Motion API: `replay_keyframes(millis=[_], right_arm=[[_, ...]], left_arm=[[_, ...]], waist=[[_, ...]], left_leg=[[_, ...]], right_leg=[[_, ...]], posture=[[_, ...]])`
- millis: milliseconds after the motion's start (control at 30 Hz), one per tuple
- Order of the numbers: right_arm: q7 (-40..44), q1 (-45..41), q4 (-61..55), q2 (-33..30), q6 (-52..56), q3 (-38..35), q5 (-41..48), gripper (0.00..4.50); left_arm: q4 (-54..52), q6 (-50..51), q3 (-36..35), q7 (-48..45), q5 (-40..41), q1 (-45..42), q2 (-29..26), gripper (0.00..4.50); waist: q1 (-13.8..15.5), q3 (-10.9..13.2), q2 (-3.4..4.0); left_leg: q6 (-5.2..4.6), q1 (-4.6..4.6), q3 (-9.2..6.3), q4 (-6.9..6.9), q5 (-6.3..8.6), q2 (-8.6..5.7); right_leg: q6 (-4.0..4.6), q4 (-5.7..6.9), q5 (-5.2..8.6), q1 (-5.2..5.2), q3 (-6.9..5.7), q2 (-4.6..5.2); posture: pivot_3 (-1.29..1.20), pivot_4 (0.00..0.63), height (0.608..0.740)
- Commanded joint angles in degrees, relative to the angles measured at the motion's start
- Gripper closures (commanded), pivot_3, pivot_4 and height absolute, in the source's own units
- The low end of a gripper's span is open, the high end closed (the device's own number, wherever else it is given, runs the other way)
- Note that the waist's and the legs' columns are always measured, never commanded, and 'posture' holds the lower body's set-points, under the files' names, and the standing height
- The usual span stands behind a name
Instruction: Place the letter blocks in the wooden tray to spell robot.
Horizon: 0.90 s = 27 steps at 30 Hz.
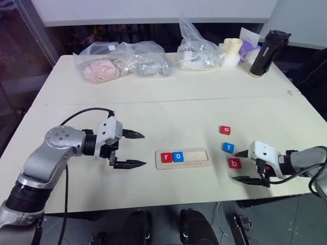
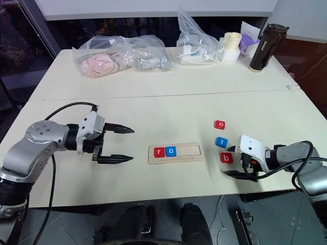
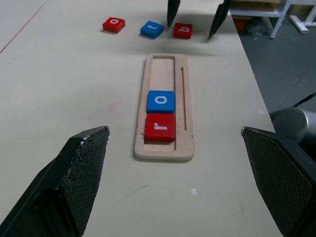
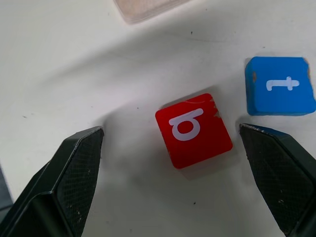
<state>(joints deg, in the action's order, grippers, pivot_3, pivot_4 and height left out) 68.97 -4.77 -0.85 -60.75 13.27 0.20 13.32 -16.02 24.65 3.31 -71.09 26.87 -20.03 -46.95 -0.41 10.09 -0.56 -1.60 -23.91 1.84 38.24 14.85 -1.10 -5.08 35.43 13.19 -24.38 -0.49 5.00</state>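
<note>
Right gripper (image 4: pixel 168 143) fingers wide apart astride red b block (image 4: pixel 193 130), untouched.

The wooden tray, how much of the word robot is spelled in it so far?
Two of five. The long pale wooden tray holds the red r block and blue o block at its left end. The open right gripper straddles the red b block, not yet gripped. Afterwards, the red o block and blue t block remain on the table.
</note>
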Motion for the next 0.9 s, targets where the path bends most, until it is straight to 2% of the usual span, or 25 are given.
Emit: replay_keyframes(millis=[33, 200, 233, 267, 433, 667, 900], right_arm=[[1.20, -0.99, 1.17, 0.23, -1.59, 0.49, -1.05, 0.03], [1.85, -1.97, 3.90, 0.76, -3.30, 1.58, -2.40, 0.03], [1.85, -2.44, 4.17, 1.01, -3.54, 1.70, -2.52, 0.54], [1.88, -2.76, 4.34, 1.19, -3.72, 1.77, -2.59, 0.75], [2.33, -4.53, 2.63, 2.02, -1.54, 1.73, -1.59, 3.34], [3.99, -9.35, -6.78, 1.73, 5.34, 2.57, 0.47, 3.37], [5.78, -19.22, -10.10, 6.92, 10.17, 12.00, -1.90, 3.37]], left_arm=[[-1.71, -0.50, -1.87, 0.53, 0.36, 0.31, -0.95, 0.00], [-2.69, -0.26, -2.28, 1.24, 0.58, 1.14, -1.23, 0.00], [-2.82, -0.22, -2.34, 1.43, 0.57, 1.25, -1.22, 0.00], [-2.90, -0.19, -2.37, 1.57, 0.58, 1.31, -1.21, 0.00], [-3.30, -0.18, -2.52, 1.78, 0.64, 1.75, -1.33, 0.00], [-3.30, -0.17, -2.36, 2.03, 0.57, 1.82, -1.09, 0.00], [-3.27, -0.20, -1.80, 2.41, 0.52, 1.20, -0.68, 0.00]], waist=[[0.03, 0.00, 0.00], [-0.02, 0.00, -0.01], [-0.02, -0.01, -0.01], [-0.03, -0.01, -0.01], [-0.10, -0.01, -0.01], [-0.20, 0.01, 0.03], [-0.01, 0.00, 0.03]], left_leg=[[0.00, 0.00, 0.00, 0.00, 0.00, 0.00], [0.01, 0.08, 0.00, 0.00, 0.00, 0.01], [0.01, 0.08, 0.00, 0.00, 0.00, 0.01], [0.01, 0.12, 0.00, 0.00, 0.00, 0.01], [0.02, 0.38, 0.00, -0.01, 0.01, 0.01], [0.03, 0.38, 0.00, -0.08, 0.02, 0.02], [0.06, 0.37, -0.01, -0.12, 0.03, 0.03]], right_leg=[[0.00, 0.00, 0.00, 0.00, 0.00, 0.00], [0.01, 0.00, 0.00, 0.07, 0.00, 0.01], [0.01, 0.00, 0.00, 0.07, 0.00, 0.02], [0.01, 0.00, 0.00, 0.11, 0.00, 0.02], [0.05, 0.00, -0.01, 0.36, 0.01, 0.06], [0.07, 0.01, -0.02, 0.28, 0.03, 0.11], [0.08, -0.02, -0.02, 0.25, 0.02, 0.13]], posture=[[0.00, 0.150, 0.740], [0.00, 0.150, 0.740], [0.00, 0.150, 0.740], [0.00, 0.150, 0.740], [0.00, 0.150, 0.740], [0.00, 0.150, 0.740], [0.00, 0.150, 0.740]])
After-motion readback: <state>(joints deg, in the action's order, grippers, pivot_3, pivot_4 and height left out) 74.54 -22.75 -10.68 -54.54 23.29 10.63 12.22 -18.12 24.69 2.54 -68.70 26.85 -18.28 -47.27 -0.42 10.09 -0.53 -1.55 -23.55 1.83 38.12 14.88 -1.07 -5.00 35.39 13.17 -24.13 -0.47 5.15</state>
